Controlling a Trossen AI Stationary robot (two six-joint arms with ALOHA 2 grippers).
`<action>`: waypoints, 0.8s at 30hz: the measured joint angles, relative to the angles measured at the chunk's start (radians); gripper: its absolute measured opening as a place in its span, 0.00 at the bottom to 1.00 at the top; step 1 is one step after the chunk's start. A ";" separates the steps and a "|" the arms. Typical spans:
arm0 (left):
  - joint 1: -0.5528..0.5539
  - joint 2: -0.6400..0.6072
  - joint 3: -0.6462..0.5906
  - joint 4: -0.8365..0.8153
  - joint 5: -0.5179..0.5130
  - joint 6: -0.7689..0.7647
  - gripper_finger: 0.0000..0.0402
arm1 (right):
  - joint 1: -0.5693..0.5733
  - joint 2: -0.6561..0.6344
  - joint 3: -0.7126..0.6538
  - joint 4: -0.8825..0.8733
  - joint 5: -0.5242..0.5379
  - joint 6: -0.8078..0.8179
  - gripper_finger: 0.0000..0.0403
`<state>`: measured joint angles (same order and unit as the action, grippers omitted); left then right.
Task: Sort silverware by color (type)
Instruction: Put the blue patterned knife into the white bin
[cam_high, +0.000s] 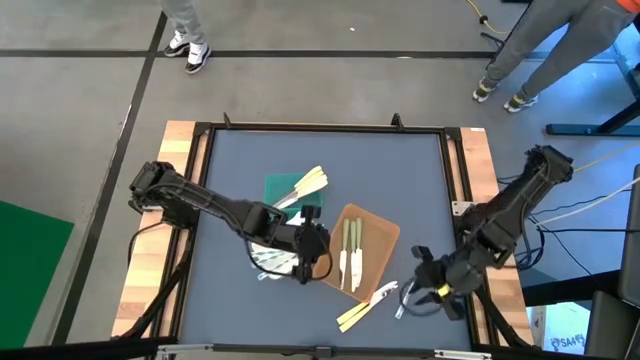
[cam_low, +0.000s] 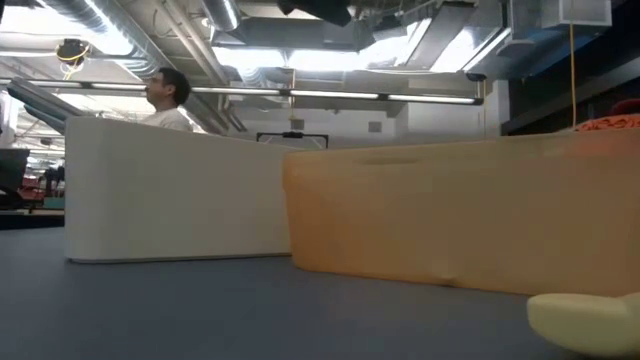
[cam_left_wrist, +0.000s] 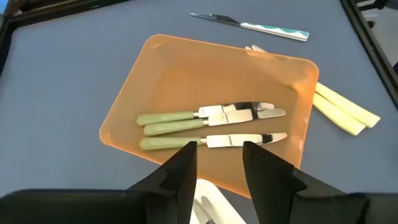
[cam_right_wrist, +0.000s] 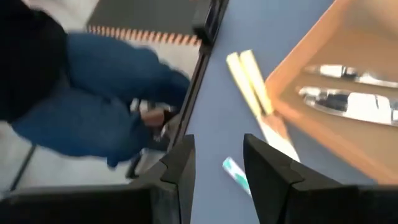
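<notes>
at the lower right of the high view, the right gripper (cam_high: 428, 285) is seen over the blue-grey table (cam_high: 230, 180), its fingers (cam_right_wrist: 180, 168) parted with nothing between them. just to its left, two pale cream-yellow plastic utensils (cam_high: 357, 312) and a whitish translucent utensil (cam_high: 384, 293) lie on the mat beside the orange-brown plastic tray (cam_high: 383, 235). three olive-green-handled, white-tipped knives (cam_left_wrist: 208, 126) lie side by side in that tray. at centre frame the left gripper (cam_high: 312, 262) is poised at the tray's left edge, jaws apart and empty, over a white tray (cam_high: 262, 254). further up, cream-yellow utensils (cam_high: 306, 187) rest across a green tray (cam_high: 277, 186).
</notes>
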<state>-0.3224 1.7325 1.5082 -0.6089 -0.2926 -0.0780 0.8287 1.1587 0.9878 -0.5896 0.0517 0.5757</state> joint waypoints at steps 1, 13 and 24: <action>-0.002 0.000 0.000 0.001 0.000 0.000 0.31 | 0.016 0.013 0.000 -0.008 0.000 0.000 0.30; -0.015 0.000 0.000 0.004 -0.003 0.000 0.31 | 0.075 0.227 -0.001 -0.084 -0.018 -0.050 0.30; -0.015 0.000 0.000 0.003 -0.005 0.001 0.31 | 0.075 0.421 -0.001 -0.050 -0.006 -0.222 0.30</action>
<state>-0.3374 1.7325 1.5082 -0.6056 -0.2974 -0.0769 0.9035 1.5796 0.9863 -0.6397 0.0457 0.3541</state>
